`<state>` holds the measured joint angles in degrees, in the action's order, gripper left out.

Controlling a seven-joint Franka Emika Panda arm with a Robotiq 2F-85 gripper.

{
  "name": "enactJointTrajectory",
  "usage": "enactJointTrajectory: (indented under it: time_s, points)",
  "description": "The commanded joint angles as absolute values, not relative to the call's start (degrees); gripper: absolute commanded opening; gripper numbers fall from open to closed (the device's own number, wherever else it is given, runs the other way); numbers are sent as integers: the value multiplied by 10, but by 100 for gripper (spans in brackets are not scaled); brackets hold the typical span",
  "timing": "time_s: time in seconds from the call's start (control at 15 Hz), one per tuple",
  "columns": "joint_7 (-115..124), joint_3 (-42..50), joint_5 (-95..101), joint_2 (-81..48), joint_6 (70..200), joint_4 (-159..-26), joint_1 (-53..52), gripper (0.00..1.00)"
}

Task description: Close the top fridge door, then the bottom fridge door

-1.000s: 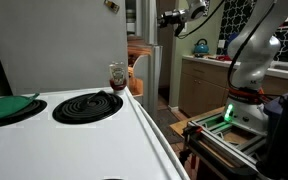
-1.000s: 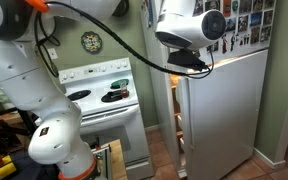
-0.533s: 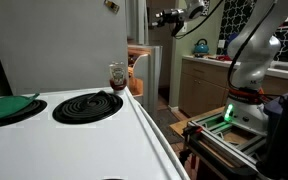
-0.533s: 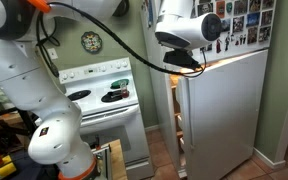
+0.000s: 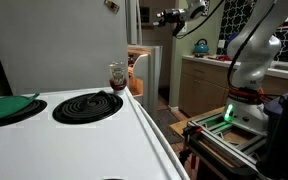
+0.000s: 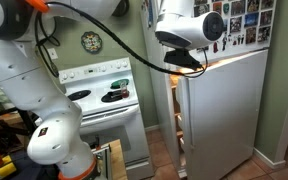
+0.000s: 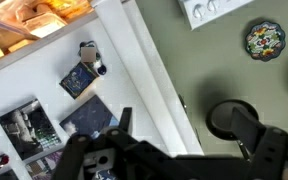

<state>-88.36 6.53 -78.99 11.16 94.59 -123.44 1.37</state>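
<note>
- The gripper (image 6: 182,64) is black; the arm (image 6: 24,70) behind it is white with an orange ring.
- The bottom fridge door (image 6: 224,110), just below the gripper, is plain white, with an orange glow along its top edge.
- The top fridge door (image 6: 246,20), beside the gripper, is covered in many-coloured pictures.
- The stove (image 6: 102,88), well away from the gripper, is white with black coil burners (image 5: 89,105).
- The wall (image 7: 184,60) ahead of the gripper is olive green.
- The round plate (image 7: 264,38) on it has a multi-coloured pattern.
- The kettle (image 5: 201,46) on the far counter is teal.

No writing can be read, even on the fridge magnets (image 7: 81,80).
</note>
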Motion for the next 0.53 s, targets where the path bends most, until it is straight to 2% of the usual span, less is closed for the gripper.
enactJointTrajectory:
  time_s: [0.0, 0.47]
  points:
    - [-881, 56, -782, 120, 940, -1239, 28, 100]
    - [-867, 58, -720, 123, 978, -1239, 48, 100]
